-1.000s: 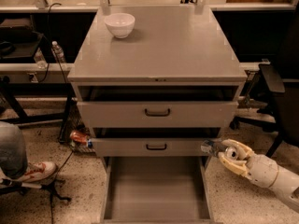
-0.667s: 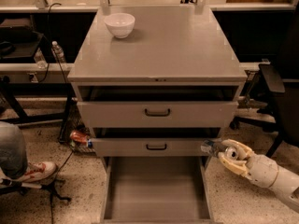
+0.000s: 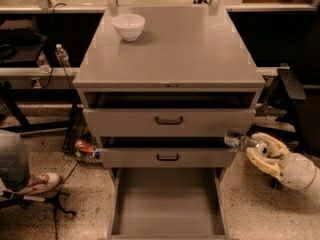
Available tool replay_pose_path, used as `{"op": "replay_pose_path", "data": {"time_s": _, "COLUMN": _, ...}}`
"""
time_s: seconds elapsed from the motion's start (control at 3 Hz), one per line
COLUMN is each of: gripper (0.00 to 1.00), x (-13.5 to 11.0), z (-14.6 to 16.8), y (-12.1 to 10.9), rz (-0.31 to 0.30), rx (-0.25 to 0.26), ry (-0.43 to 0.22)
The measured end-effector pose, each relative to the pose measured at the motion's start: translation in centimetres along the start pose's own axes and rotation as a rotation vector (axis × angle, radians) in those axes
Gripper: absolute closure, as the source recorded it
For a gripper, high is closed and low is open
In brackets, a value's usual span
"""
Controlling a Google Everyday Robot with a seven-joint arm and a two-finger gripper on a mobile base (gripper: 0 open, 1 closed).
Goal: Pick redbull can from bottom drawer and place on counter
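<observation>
Silver redbull can [image 3: 236, 140] looks light, slick and easily dented. Gripper [image 3: 251, 147] sits up right of the bottom drawer [image 3: 167, 204], jaws clamped on its side.

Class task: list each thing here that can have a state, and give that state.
Bottom drawer: pulled out, nothing visible inside.
Middle drawer: slightly open.
Top drawer: slightly open.
Redbull can: held sideways.
Gripper: right of middle drawer, shut on can.
Bowl: upright on counter.
</observation>
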State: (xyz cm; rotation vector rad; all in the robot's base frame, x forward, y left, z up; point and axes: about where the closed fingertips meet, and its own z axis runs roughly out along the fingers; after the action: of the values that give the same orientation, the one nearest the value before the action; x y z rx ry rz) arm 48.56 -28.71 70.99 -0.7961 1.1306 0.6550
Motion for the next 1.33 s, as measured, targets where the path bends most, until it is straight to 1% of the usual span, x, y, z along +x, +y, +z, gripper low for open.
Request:
{"op": "replay_pose_path", "data": {"time_s": 0.33, "gripper": 1.0, "x": -4.2, "z": 0.7, "y": -1.6, "rz": -0.056, "rx": 0.004, "ry": -0.07}}
{"op": "replay_pose_path", "data": {"time_s": 0.67, "gripper": 1.0, "x": -7.5, "z": 1.9, "y": -2.7, "rz": -0.121, "rx": -0.015, "ry": -0.105}}
{"op": "replay_pose_path", "data": {"time_s": 1.0, "gripper": 1.0, "x": -11.1, "z": 3.1, "y": -3.6, "rz": -0.194, "rx": -0.05, "ry": -0.128}}
{"op": "replay_pose_path", "data": {"time_s": 1.33, "gripper": 1.0, "x": -11.1, "z": 3.1, "y": -3.6, "rz": -0.194, "rx": -0.05, "ry": -0.128}}
